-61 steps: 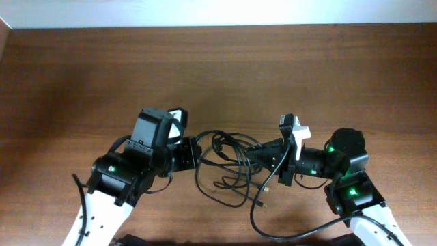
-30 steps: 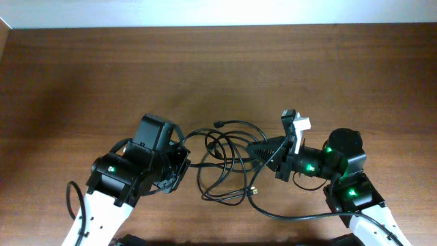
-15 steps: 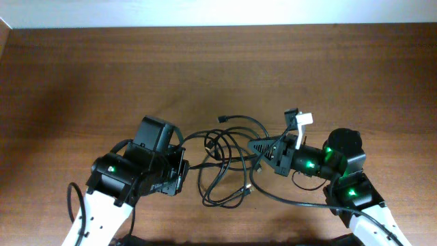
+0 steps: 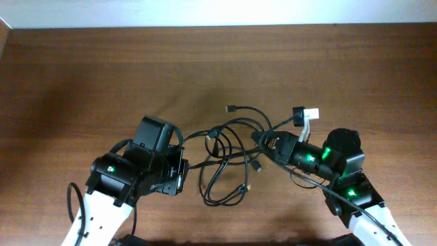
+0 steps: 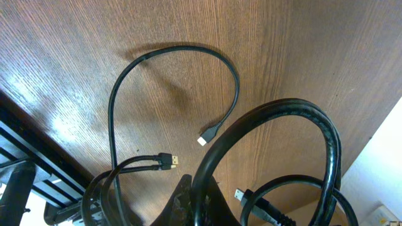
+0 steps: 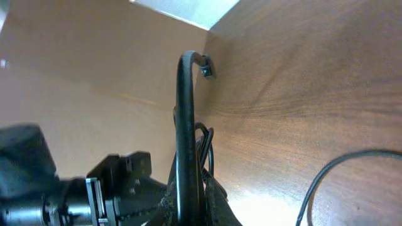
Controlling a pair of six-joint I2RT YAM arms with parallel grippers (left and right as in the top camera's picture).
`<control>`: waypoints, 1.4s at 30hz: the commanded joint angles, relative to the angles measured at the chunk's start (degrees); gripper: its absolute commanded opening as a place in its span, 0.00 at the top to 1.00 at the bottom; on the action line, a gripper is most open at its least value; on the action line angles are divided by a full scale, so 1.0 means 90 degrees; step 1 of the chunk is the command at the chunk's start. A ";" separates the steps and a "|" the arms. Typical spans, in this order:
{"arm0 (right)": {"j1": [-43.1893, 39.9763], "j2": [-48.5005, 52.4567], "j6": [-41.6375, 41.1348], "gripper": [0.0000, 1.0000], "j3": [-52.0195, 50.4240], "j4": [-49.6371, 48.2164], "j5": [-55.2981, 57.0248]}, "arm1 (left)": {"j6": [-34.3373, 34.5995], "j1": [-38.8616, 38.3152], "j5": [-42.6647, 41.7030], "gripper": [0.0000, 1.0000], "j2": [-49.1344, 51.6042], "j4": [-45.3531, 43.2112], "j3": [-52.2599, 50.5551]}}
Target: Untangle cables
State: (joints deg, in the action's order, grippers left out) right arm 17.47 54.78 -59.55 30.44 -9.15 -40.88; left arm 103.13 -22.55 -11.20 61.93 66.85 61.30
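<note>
- Left gripper (image 4: 181,169): near side, left of centre. Jaws pressed together on a strand of the cables (image 4: 224,167). In the left wrist view that strand arches up from the fingertips as a thick-looking loop.
- Right gripper (image 4: 268,142): near side, right of centre, aimed toward the left one. Jaws likewise clamped on a strand. In the right wrist view it stands straight up from the fingers and finishes in a small end plug (image 6: 206,68).
- Cables, location: slung between the two grippers over the middle of the table (image 4: 95,75), with several loops crossing one another. Loose ends trail toward the near edge. The end plug appears to be the part lying farthest out, beyond the heap.
- Hazard, judged: drawing the grippers apart while loops cross may cinch a crossing into a tighter knot instead of freeing it.
- Hazard, judged: a plug head may catch inside a loop and drag the whole bundle along.
- Hazard, judged: each hold is on a thin, slick cord, so a hard tug could slip it out of the pinch.
- Hazard, judged: the grippers sit near each other, so a turn of either wrist could bring them together with cords trapped between.
- Not determinable: the exact pinch points, dark and cut off at the bottom of both wrist views.
- Not determinable: how many separate cords there are, and which passes over which at the crossings.
- Not determinable: whether the bundle rests on the table or hangs just clear of it.
</note>
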 commanded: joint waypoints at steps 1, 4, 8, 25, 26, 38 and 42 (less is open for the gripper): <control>-0.0163 -0.0172 -0.0724 0.96 0.0070 -0.0049 0.1175 | 0.0085 0.0172 0.0976 1.00 0.0000 0.0330 -0.0056; -0.0163 -0.0170 -0.1120 0.96 0.0070 -0.0041 0.1457 | 0.0087 0.0172 0.0967 1.00 0.0000 0.0423 -0.0056; -0.0163 -0.0143 -0.1569 0.96 0.0070 -0.0044 0.1987 | 0.0163 0.0172 0.0831 1.00 0.0000 0.0442 -0.0056; -0.0158 0.0729 -0.2900 0.92 0.0070 0.0100 0.1955 | 0.0474 0.0172 0.0508 1.00 0.0000 0.0758 -0.0056; -0.0158 0.0741 -0.2594 0.66 0.0070 0.0100 0.1880 | 0.0474 0.0175 0.0520 1.00 0.0000 0.0746 -0.0056; -0.0158 0.0741 -0.0209 0.11 0.0070 0.0716 0.1156 | 0.0410 0.0172 0.1086 1.00 0.0000 0.0750 -0.0056; -0.0158 0.0741 0.0294 0.11 0.0070 0.0707 0.0984 | -0.0223 0.0172 0.1236 1.00 0.0000 0.0546 -0.0056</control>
State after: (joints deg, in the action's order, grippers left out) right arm 16.16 61.25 -63.51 30.46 -2.79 -29.98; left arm 106.06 -21.34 -2.90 62.00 73.38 60.95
